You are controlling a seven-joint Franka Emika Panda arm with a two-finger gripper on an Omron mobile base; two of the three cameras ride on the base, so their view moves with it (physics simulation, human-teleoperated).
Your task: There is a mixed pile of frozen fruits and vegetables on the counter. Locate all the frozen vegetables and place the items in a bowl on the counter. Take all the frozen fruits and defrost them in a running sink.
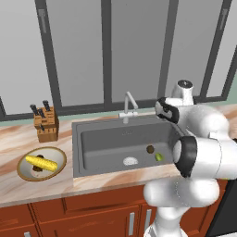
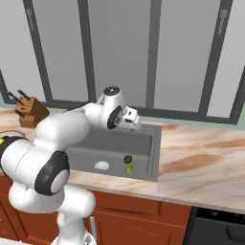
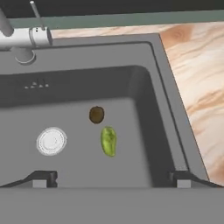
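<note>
Gripper spread wide and empty, poised above the sink and looking straight down into it, two dark finger tips standing far apart at the bottom of the hand view. Directly under the gripper, on the dark grey basin floor: brown ball and yellow-green fruit, just beside each other, not quite touching as far as can be told. Likely dropped there for defrosting, as the task asks for the fruits. Round silver drain a little to one side of both. Curved silver faucet at the back rim of the sink; no stream of water visible, so turning the tap on probably the step left.

Farther out, on the counter to the left of the sink in the left base view: wide cream bowl with a tan rim, holding yellow corn cob laid across it and small dark lump partly tucked under the cob. Vegetables sorted into the bowl, by the look of it. Wooden knife block behind the bowl, near the wall.

Counter of beige-pink marbled stone, over reddish-brown cabinets. Behind it, tall pale window panes in dark frames along the whole back wall.
</note>
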